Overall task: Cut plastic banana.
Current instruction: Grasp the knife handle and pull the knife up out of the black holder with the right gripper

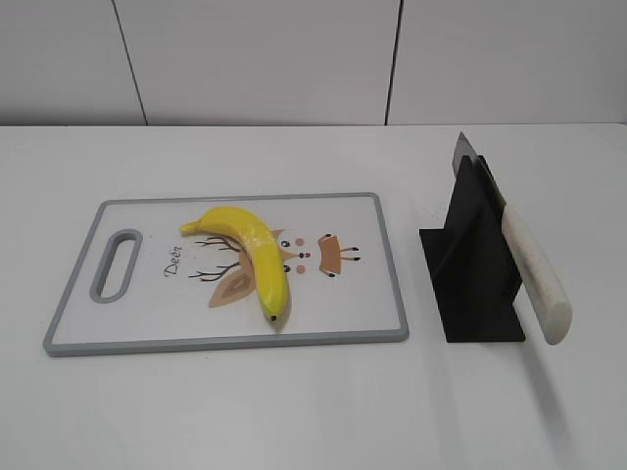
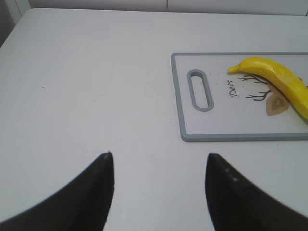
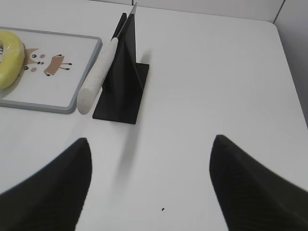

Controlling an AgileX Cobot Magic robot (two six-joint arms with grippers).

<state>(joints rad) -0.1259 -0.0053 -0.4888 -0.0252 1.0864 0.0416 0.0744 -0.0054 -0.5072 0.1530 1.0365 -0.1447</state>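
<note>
The plastic banana (image 1: 253, 257) lies whole on a white cutting board (image 1: 147, 313) with a grey rim, stem at the back left, dark tip toward the front. It also shows in the left wrist view (image 2: 281, 82) and the right wrist view (image 3: 10, 60). A knife with a white handle (image 1: 537, 274) rests in a black stand (image 1: 470, 264), blade up and back. My left gripper (image 2: 159, 159) is open and empty over bare table, left of the board. My right gripper (image 3: 151, 144) is open and empty, in front of the stand (image 3: 122, 77). Neither arm shows in the exterior view.
The board (image 2: 231, 137) has a grey handle slot (image 2: 199, 90) at its left end and a deer drawing. The white table ends at a panelled wall at the back (image 1: 294, 59).
</note>
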